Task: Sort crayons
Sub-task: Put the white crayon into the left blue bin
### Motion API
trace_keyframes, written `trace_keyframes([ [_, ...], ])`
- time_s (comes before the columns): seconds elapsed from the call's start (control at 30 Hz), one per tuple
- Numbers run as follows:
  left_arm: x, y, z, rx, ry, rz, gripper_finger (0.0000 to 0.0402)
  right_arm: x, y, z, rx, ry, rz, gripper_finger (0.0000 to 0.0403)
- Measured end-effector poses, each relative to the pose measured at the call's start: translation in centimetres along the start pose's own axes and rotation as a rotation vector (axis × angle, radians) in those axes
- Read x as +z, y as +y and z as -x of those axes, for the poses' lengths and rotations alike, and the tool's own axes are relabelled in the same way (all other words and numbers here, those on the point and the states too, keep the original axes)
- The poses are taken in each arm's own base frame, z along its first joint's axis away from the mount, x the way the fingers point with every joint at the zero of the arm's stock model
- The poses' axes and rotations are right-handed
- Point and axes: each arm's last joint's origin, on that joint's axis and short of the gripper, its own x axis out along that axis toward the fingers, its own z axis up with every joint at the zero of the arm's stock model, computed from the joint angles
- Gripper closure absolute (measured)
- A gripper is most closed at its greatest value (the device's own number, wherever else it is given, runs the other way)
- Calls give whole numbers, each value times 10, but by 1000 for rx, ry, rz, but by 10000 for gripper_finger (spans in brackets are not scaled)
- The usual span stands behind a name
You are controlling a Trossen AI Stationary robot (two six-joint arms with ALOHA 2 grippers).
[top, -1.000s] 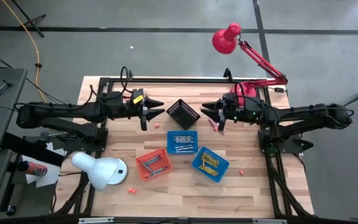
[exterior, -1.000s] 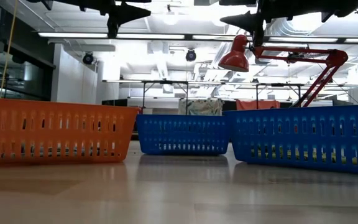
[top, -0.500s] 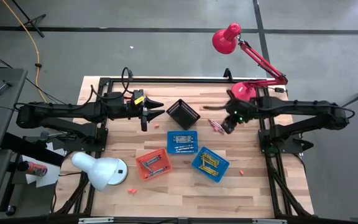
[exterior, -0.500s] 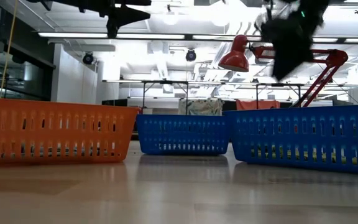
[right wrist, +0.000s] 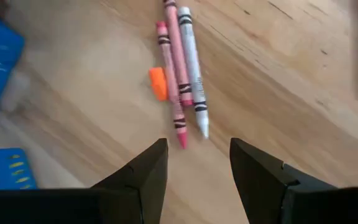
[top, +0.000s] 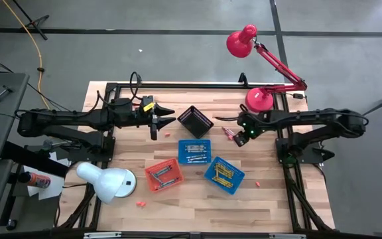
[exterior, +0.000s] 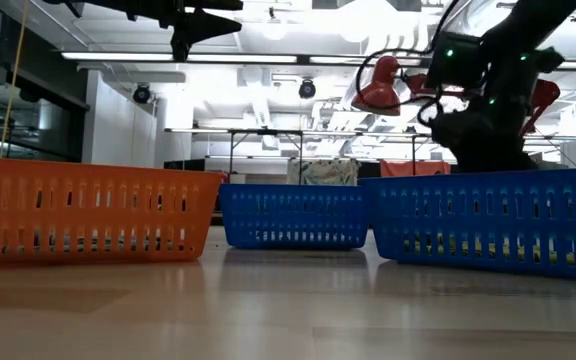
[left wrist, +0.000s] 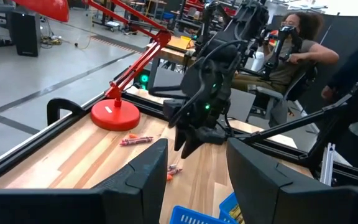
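Note:
A few crayons (right wrist: 180, 68), two pink-red and one white beside a short orange piece (right wrist: 158, 83), lie flat on the wooden table (top: 270, 199), right of the black basket (top: 195, 121). My right gripper (right wrist: 199, 162) hangs open just above them, pointing steeply down, touching nothing; it also shows in the high view (top: 240, 139). More crayons lie in the two blue baskets (top: 194, 151) (top: 223, 174) and the orange basket (top: 164, 174). My left gripper (top: 166, 120) waits open and level, high above the table, left of the black basket.
A red desk lamp's base (top: 259, 99) stands just behind my right gripper. A white lamp (top: 108, 182) sits at the near left. Loose crayon bits lie near the front (top: 257, 182) (top: 139, 202). A person (left wrist: 294, 46) sits beyond the table's right side.
My right gripper has tipped from level to pointing steeply down and sunk toward the crayons right of the black basket, drawing a little toward the table's right and near edges. Its fingers have stayed open.

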Motion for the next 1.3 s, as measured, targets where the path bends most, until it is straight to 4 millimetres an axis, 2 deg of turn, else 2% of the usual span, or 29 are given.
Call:
trace_keyframes([
  [0.33,0,0,0,0,0,0,247,5,2,-34,-91,88,49,236],
  [0.67,-1,0,0,1,5,0,247,9,3,-41,-113,34,49,240],
  [0.77,-1,0,0,3,12,-1,247,9,3,-41,-126,28,54,259],
  [1.1,-2,0,0,5,18,-1,247,9,1,-41,-165,19,83,369],
  [1.2,-2,0,0,5,19,-1,247,8,0,-40,-171,29,100,392],
  [1.3,-2,0,0,5,19,-1,247,8,0,-40,-175,35,101,398],
])
